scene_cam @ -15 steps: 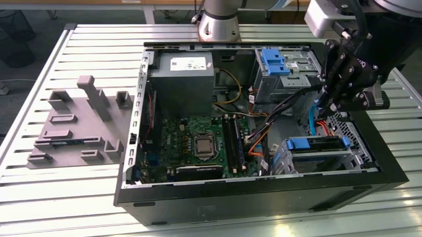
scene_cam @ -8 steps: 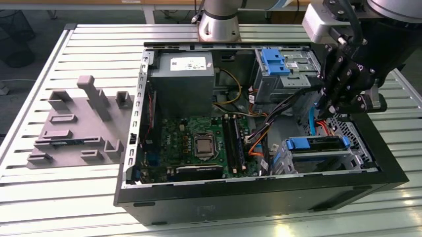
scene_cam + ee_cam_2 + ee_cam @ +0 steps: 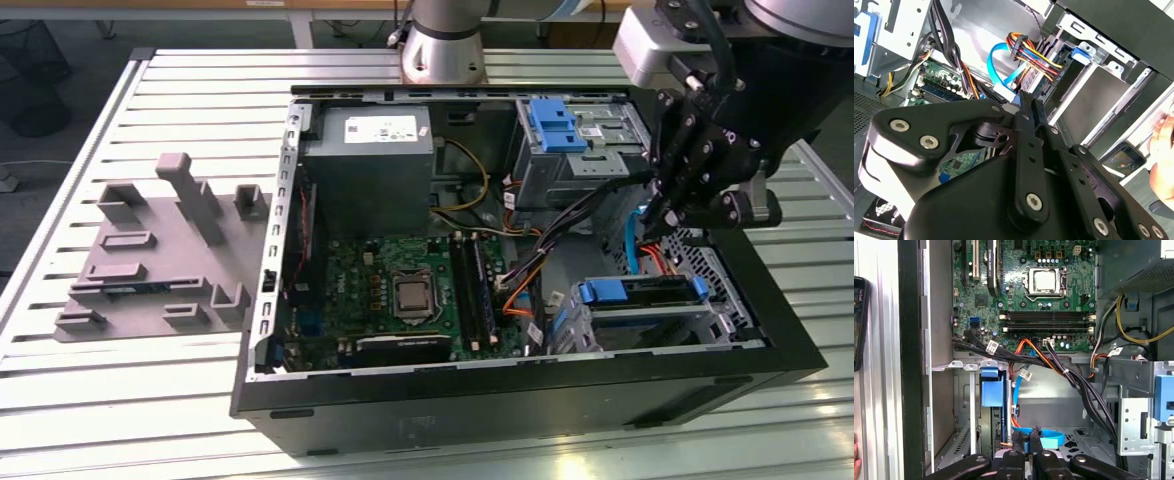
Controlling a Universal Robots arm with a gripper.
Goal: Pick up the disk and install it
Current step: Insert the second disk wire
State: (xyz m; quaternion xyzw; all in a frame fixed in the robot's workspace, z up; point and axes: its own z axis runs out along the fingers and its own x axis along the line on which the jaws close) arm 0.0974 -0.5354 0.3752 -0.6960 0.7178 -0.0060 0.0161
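Gripper (image 3: 663,215) inside case (image 3: 747,290) — fingers together

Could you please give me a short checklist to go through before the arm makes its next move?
1. Gripper over the drive end of the computer case: ok.
2. Gripper holding anything: cannot tell.
3. Disk in its blue frame, lying in the drive cage: ok; fully seated: cannot tell.
4. Cable bundle and blue cable out of the gripper's way: not ok, they run close beneath it.
5. People away from the workspace: not ok, a hand is close beside the case in the second wrist view.
6. Phone outside the case, on the table: ok.
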